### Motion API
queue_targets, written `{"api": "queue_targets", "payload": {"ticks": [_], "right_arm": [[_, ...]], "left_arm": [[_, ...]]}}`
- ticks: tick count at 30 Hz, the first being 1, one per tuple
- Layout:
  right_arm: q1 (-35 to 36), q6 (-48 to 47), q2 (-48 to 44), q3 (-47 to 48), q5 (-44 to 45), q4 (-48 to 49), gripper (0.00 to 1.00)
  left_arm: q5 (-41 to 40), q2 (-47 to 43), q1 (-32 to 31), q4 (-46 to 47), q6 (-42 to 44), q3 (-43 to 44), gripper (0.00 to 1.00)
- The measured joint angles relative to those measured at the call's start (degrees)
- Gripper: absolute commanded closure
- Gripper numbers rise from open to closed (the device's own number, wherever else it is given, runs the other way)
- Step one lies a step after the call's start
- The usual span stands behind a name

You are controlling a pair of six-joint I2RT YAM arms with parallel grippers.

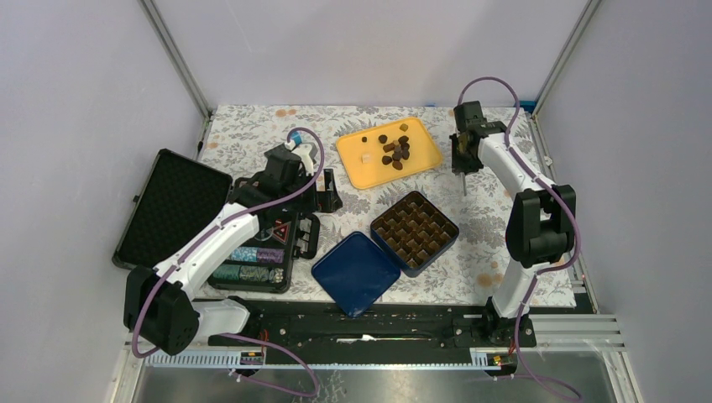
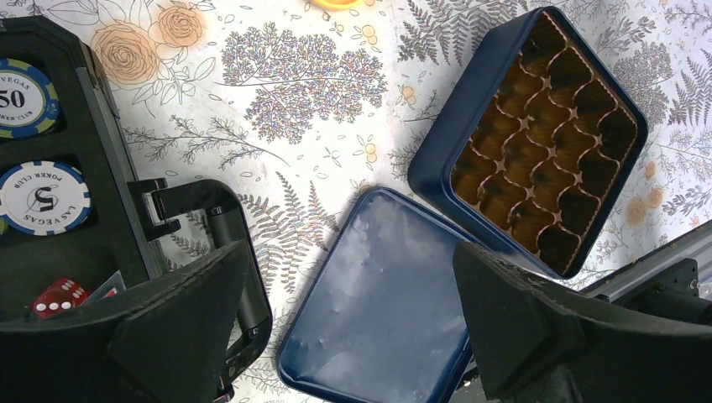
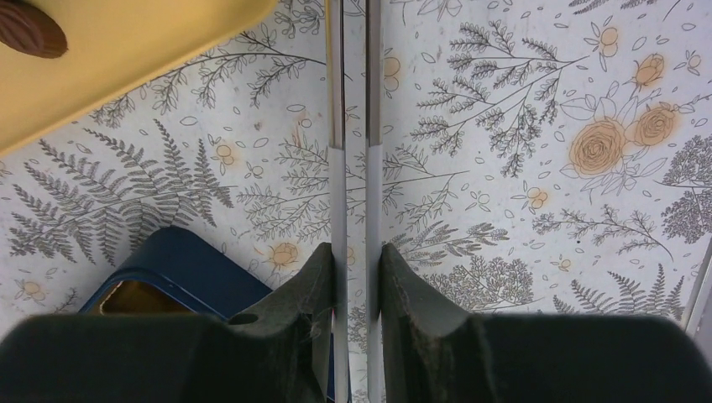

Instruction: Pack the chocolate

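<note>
Right jaws are clamped on tweezers (image 3: 336, 126), left jaws are spread empty; all chocolate (image 1: 396, 152) is left on tray (image 1: 351, 158), box (image 2: 441, 151) unfilled.

The glossy dark blue square tin lid (image 2: 378, 302) is faintly dimpled; the dark blue tin box (image 2: 453, 126) carries a shiny gold-brown plastic compartment insert (image 2: 546, 143). The flower-printed table covering (image 2: 319, 109) looks matt and smooth. Thin, bright silvery metal tweezers (image 3: 336, 126) sit between the matt, grainy black fingers (image 3: 315, 285) of the right gripper (image 3: 353, 252). The yellow plastic tray (image 3: 143, 50) is smooth.
</note>
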Motion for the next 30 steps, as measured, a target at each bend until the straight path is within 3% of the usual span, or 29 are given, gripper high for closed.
{"api": "queue_targets", "payload": {"ticks": [10, 30], "right_arm": [[0.0, 0.0, -0.2, -2.0, 1.5, 0.2, 0.63], [0.0, 0.4, -5.1, -3.8, 1.3, 1.2, 0.63]], "left_arm": [[-0.1, -0.3, 0.0, 0.0, 0.3, -0.7, 0.01], [-0.1, -2.5, 0.0, 0.0, 1.0, -1.9, 0.01]]}}
